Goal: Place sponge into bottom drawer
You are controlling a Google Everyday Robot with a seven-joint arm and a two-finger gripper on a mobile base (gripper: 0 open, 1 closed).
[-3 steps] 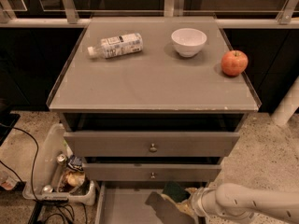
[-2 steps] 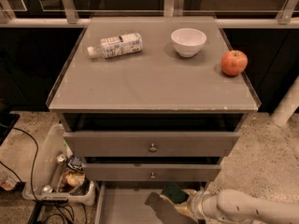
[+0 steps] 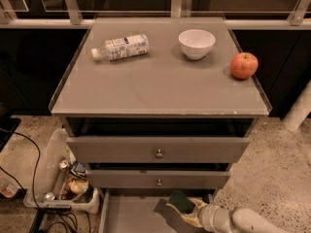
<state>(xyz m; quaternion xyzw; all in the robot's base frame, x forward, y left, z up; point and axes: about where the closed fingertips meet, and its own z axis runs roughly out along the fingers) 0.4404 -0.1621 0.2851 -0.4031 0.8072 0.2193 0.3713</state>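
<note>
Where gripper [image 3: 188,211] grips (bottom drawer [image 3: 130,216]): one sponge [image 3: 181,201].

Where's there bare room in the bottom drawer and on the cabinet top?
Bottom drawer: floor bare left of the gripper, which holds the sponge over its right side. Cabinet top: front half bare; bottle, white bowl and apple line the back.

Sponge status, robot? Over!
Pincer at bottom right, shut on sponge. Sponge over open bottom drawer. Nothing seen in the way.
</note>
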